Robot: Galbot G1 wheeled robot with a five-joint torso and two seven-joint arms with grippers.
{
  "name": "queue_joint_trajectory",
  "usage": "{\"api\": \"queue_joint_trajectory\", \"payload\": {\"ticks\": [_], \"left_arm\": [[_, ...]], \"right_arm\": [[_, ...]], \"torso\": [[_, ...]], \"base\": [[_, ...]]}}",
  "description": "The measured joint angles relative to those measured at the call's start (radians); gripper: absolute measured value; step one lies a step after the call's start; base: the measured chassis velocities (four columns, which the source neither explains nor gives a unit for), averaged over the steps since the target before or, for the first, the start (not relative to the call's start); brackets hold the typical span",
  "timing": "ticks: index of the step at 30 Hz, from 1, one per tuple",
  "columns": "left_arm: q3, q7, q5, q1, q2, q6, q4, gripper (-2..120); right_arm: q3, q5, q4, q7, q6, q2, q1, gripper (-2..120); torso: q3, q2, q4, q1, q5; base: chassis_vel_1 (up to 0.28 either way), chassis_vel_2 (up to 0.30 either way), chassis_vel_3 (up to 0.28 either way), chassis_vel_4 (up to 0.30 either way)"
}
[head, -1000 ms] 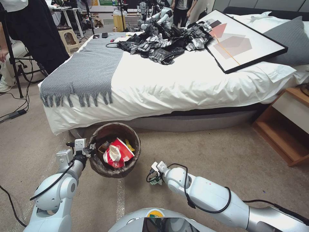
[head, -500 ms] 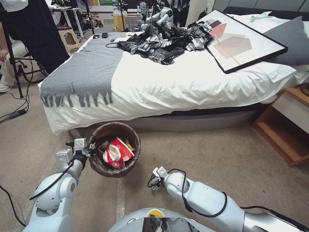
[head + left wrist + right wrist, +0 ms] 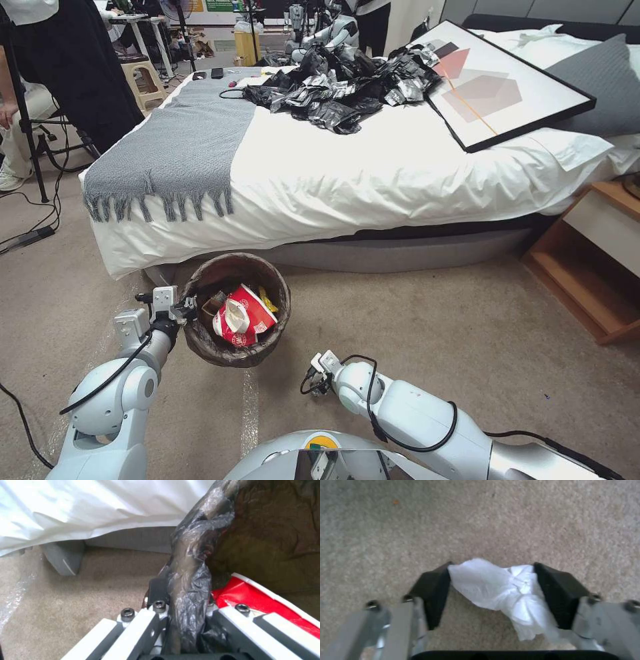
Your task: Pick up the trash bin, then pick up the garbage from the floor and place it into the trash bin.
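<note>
**Tissue at the right tool, bin off to our left**

So here's where we stand. Our left tool is pinched onto the rim of the trash bin, bag and all. In the left wrist view the crinkly liner is squeezed between the left tool's fingers, with a red-and-white paper bowl sitting inside just past them. The bin is out in front of us, left of centre, near the foot of the bed, and from what we can tell it's tipped a bit toward us with its mouth facing up and back at the head camera.

Our right tool is low over the carpet, and in the right wrist view a white tissue wad sits between the two black pads, touching both. We'd call that still closing on the tissue, at a middling width, with no grip yet. Whether it's clear of the floor we can't say.

The bit that matters: the bin's opening lies forward and to the left of the right tool, close by, with bare carpet between. The right arm is the one about to grip, so our guess is the wad needs to go up and leftward over the near rim. The wad's longer side runs roughly across the gap from pad to pad, trailing off toward one finger. It's soft, so it shouldn't care much how it drops.
</note>
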Motion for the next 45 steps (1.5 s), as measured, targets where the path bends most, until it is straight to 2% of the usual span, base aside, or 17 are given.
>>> {"api": "queue_joint_trajectory", "payload": {"ticks": [1,6,8,10,14,16,18,28,36,38,39,41,42,44,45], "left_arm": [[0.0,0.0,0.0,0.0,0.0,0.0,0.0,0],[0.003,0.0,0.0,-0.002,0.004,0.002,-0.001,0],[0.003,-0.001,0.0,-0.002,0.004,0.002,-0.001,0],[0.003,-0.001,0.0,-0.002,0.005,0.003,-0.001,0],[0.003,-0.001,-0.001,-0.002,0.006,0.003,-0.003,0],[0.003,-0.001,-0.001,-0.002,0.007,0.003,-0.003,0],[0.003,-0.001,-0.001,-0.002,0.007,0.003,-0.003,0],[0.002,-0.001,-0.001,-0.003,0.008,0.004,-0.003,0],[0.004,-0.002,0.001,-0.005,0.003,0.003,-0.001,0],[0.004,-0.002,0.002,-0.006,0.003,0.003,-0.001,0],[0.004,-0.002,0.002,-0.006,0.003,0.003,-0.001,0],[0.004,-0.002,0.002,-0.007,0.004,0.003,-0.001,0],[0.004,-0.002,0.002,-0.007,0.004,0.003,-0.001,0],[0.004,-0.003,0.002,-0.008,0.004,0.003,-0.001,0],[0.004,-0.003,0.002,-0.009,0.004,0.003,-0.001,0]], "right_arm": [[0.0,0.0,0.0,0.0,0.0,0.0,0.0,60],[0.005,-0.009,0.003,-0.008,0.01,-0.009,-0.01,39],[0.006,-0.009,0.004,-0.008,0.009,-0.011,-0.011,37],[0.007,-0.01,0.005,-0.007,0.008,-0.012,-0.011,25],[0.01,-0.01,0.008,-0.005,0.0,-0.017,-0.011,14],[0.01,-0.01,0.009,-0.004,-0.002,-0.017,-0.011,3],[0.01,-0.01,0.01,-0.002,-0.004,-0.018,-0.011,0],[0.013,0.004,0.015,0.017,-0.017,-0.019,-0.006,0],[0.082,0.026,0.064,0.045,-0.023,-0.051,-0.004,0],[0.132,0.06,0.148,0.065,-0.023,-0.081,0.009,0],[0.132,0.06,0.148,0.065,-0.023,-0.081,0.009,0],[0.172,0.099,0.245,0.083,-0.023,-0.125,0.027,0],[0.172,0.099,0.245,0.083,-0.023,-0.125,0.027,0],[0.202,0.136,0.342,0.095,-0.023,-0.174,0.046,0],[0.205,0.139,0.35,0.096,-0.023,-0.179,0.048,0]], "torso": [[0.0,0.0,0.0,0.0,0.0],[0.0,0.0,0.0004,0.0,0.0007],[0.0,0.0,0.0004,0.0,0.0009],[0.0,0.0,0.0004,0.0,0.0008],[0.0,0.0,0.0002,0.0,0.0003],[0.0,0.0,0.0002,0.0,0.0002],[0.0,0.0,0.0001,0.0,0.0003],[0.0,0.0,0.0,0.0,-0.0001],[0.0,0.0,-0.0001,0.0,0.0001],[0.0,0.0,0.0001,0.0,0.0001],[0.0,0.0,0.0001,0.0,0.0001],[0.0,0.0,0.0001,0.0,0.0001],[0.0,0.0,0.0001,0.0,0.0001],[0.0,0.0,0.0001,0.0,0.0002],[0.0,0.0,0.0001,0.0,0.0002]], "base": [[0.0,0.0,0.0,0.0],[0.0,0.0,0.0,0.0],[0.0,0.0,0.0,0.0],[0.0,0.0,0.0,0.0],[0.0,0.0,0.0,0.0],[0.0,0.0,0.0,0.0],[0.0,0.0,0.0,0.0],[0.0,0.0,0.0,0.0],[0.0,0.0,0.0,0.0],[0.0,0.0,0.0,0.0],[0.0,0.0,0.0,0.0],[0.0,0.0,0.0,0.0],[0.0,0.0,0.0,0.0],[0.0,0.0,0.0,0.0],[0.0,0.0,0.0,0.0]]}}
